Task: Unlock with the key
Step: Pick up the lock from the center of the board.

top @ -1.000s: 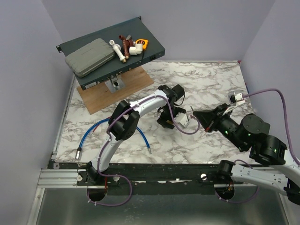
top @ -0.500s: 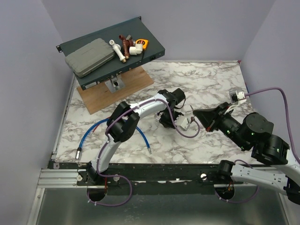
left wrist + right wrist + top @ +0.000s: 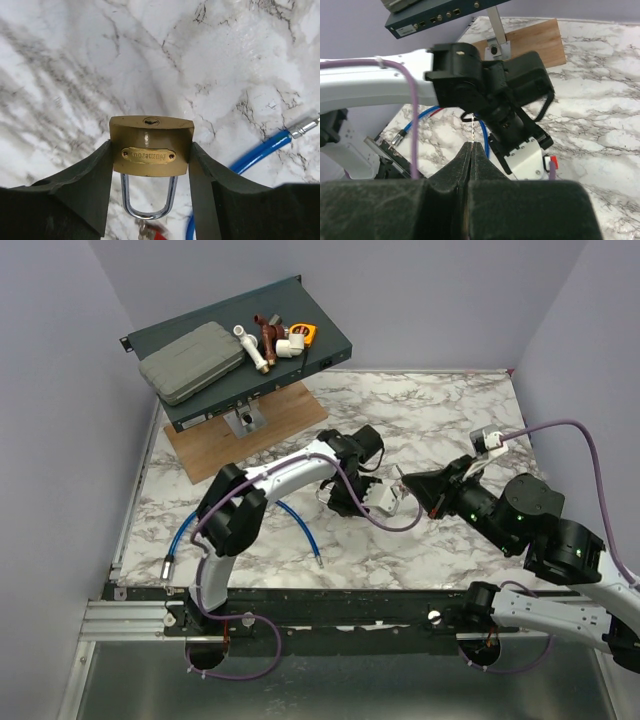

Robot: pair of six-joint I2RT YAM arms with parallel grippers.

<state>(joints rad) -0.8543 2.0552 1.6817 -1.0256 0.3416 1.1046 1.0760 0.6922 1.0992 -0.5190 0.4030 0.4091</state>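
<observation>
In the left wrist view the brass padlock (image 3: 151, 152) lies on its side between my left gripper's (image 3: 150, 162) dark fingers, which press on both of its sides. Its keyhole (image 3: 151, 121) is in view of the camera and its silver shackle (image 3: 148, 197) points back toward the wrist. My right gripper (image 3: 472, 146) is shut on the key (image 3: 472, 131), whose thin toothed blade sticks out of the tips toward the left gripper. From above, the left gripper (image 3: 345, 502) hides the padlock, and the right gripper (image 3: 405, 480) hovers just to its right.
A blue cable (image 3: 300, 525) with metal ends curls on the marble table (image 3: 450, 410) near the left arm. At the back left a dark rack unit (image 3: 330, 345) carries a grey case (image 3: 190, 362) and pipe fittings (image 3: 265, 340), above a wooden board (image 3: 280, 425).
The left gripper has narrowed onto the padlock and shifted slightly left. The right gripper has moved left with the key, closer to the left gripper.
</observation>
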